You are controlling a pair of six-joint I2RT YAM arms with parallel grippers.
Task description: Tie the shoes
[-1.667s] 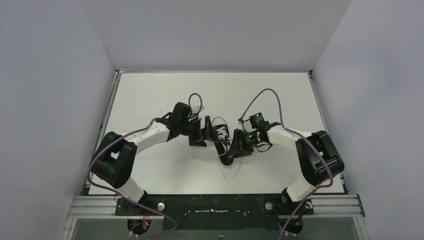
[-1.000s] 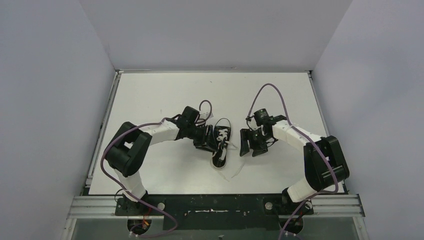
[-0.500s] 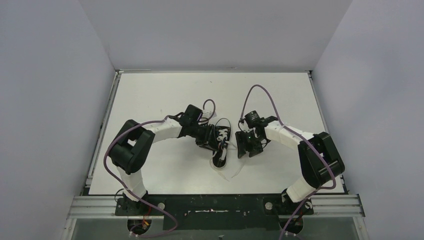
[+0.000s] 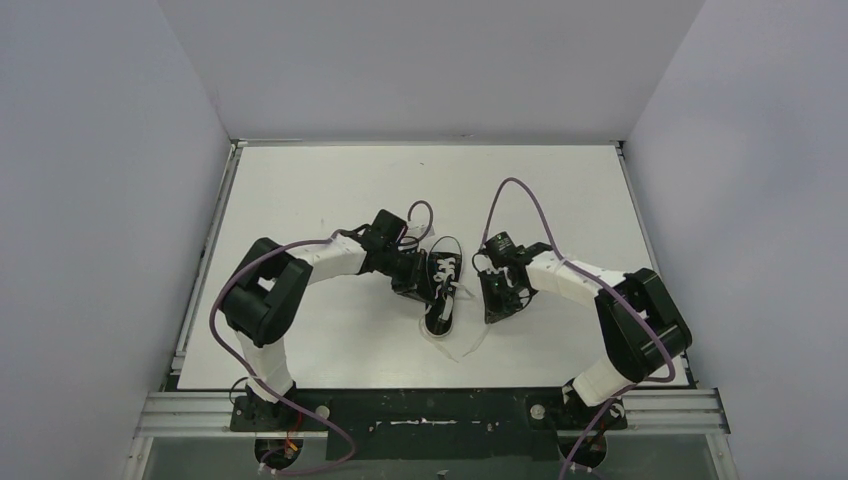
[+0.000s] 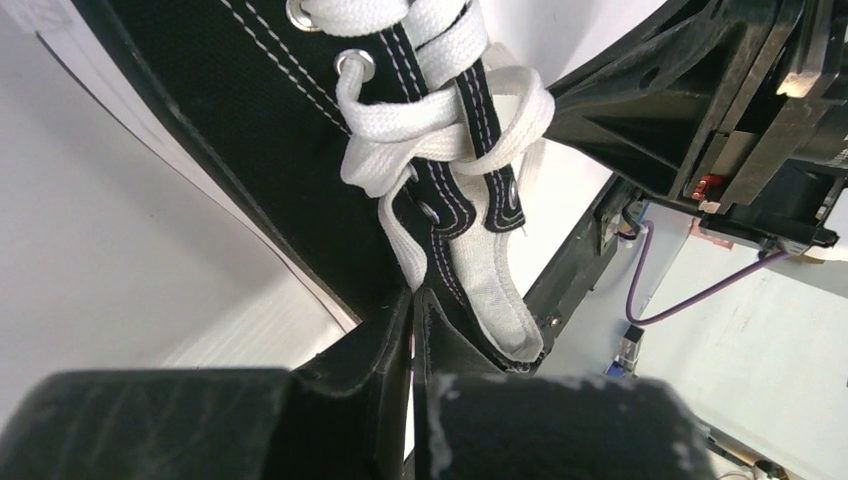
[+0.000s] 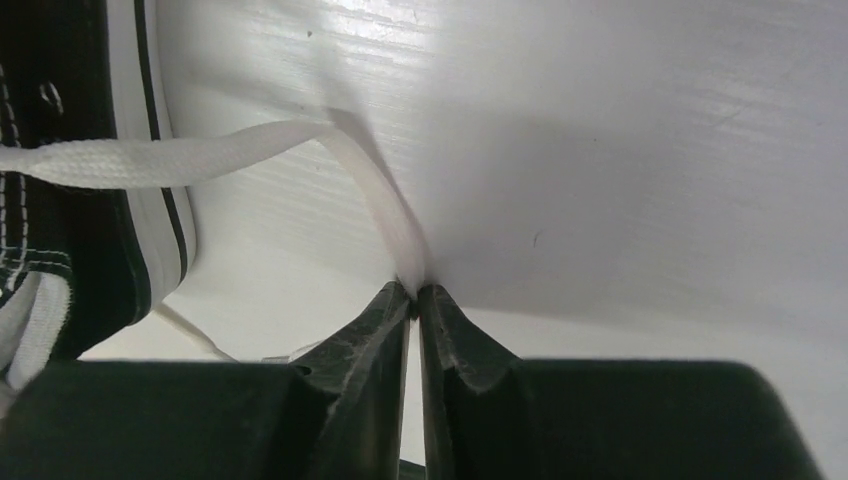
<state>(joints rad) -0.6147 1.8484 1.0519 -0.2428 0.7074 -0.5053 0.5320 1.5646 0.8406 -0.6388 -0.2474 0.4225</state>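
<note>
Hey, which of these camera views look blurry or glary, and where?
Left wrist: laces sharp, left gripper a dark blur up close. Right wrist: glare on the table, lace softens toward the right gripper. Top external: even light, soft shadows.

top: overhead, far | wrists: close, low | shared: sneaker (image 4: pixel 441 290)

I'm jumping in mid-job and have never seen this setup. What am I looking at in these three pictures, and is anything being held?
Two robot arms work over a white table. The wide picture looks down from above and behind them; the two close-ups come from cameras on their wrists. One black shoe with white laces lies between the arms. The left gripper is shut on one lace; the right gripper is shut on the other lace.
</note>
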